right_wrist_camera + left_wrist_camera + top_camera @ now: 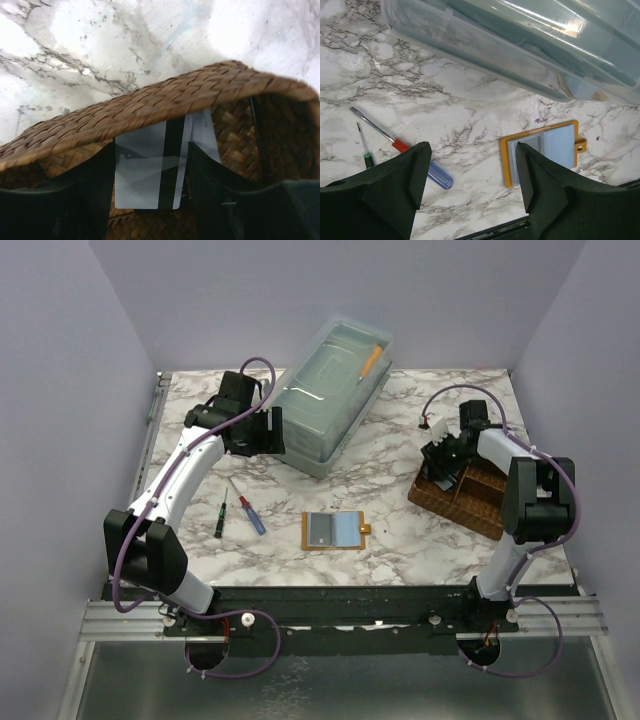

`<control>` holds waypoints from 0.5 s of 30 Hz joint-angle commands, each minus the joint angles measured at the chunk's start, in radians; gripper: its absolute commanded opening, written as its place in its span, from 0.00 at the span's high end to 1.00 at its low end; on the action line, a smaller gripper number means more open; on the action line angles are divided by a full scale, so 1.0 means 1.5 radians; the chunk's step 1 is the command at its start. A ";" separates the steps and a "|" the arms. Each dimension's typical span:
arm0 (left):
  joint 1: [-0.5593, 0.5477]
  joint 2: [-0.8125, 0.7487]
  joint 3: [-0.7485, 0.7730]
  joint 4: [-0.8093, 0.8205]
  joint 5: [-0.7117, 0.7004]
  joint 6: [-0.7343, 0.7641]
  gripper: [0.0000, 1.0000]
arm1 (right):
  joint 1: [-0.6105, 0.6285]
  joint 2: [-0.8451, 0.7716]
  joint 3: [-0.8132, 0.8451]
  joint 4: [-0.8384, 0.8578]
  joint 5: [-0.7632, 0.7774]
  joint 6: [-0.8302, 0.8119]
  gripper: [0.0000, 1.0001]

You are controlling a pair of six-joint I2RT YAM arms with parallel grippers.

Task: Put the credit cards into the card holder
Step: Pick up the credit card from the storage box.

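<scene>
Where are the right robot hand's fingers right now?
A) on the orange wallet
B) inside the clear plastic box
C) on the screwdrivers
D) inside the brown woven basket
D: the right gripper reaches down into the woven basket, with a grey card between its fingers.

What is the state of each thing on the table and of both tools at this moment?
card holder: open, lying flat.
woven tray: upright, holds cards.
credit card: standing upright in the tray.
second card: behind it, against the tray wall.
clear box: closed.
blue-handled screwdriver: lying flat, untouched.
green-handled screwdriver: lying flat, untouched.
left tool: open, empty.
right tool: closed on the credit card's side edges.
</scene>
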 commanded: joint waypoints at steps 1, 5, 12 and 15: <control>0.004 -0.015 0.013 0.014 0.035 -0.022 0.26 | 0.000 -0.061 -0.035 -0.006 -0.007 0.065 0.74; -0.008 -0.039 0.005 0.012 0.047 -0.040 0.29 | 0.000 -0.099 -0.058 0.024 0.004 0.117 0.79; -0.064 -0.062 0.014 0.001 0.069 -0.084 0.36 | -0.001 -0.130 -0.059 0.045 -0.015 0.261 0.86; -0.140 -0.066 0.021 0.004 0.034 -0.093 0.37 | -0.001 -0.153 -0.080 0.061 -0.020 0.317 0.88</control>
